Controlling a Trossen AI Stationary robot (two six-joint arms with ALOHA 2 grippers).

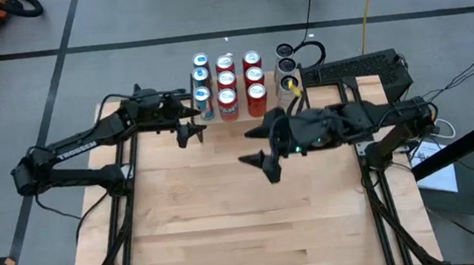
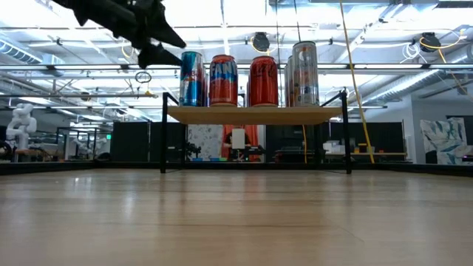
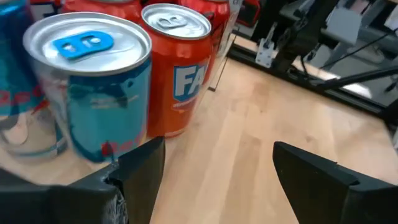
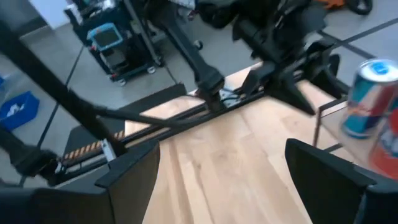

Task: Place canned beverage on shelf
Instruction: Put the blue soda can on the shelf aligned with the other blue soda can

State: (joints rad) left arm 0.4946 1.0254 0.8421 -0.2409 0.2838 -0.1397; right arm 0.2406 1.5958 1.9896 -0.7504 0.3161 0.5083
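Note:
The shelf stands on thin black legs at the table's far edge. On its top, upright on their bases, stand several cans in rows: blue cans, red cans, more red cans and silver cans. My left gripper hovers open just near-left of the shelf; the front blue can and an orange-red can show beyond its fingers. My right gripper hangs open over the table, nearer than the shelf, pointing left. Nothing is between either gripper's fingers.
A black keyboard-like unit lies at the far right, beside the shelf. Papers lie off the table's right edge. Bare wooden tabletop stretches from the arms to the near edge.

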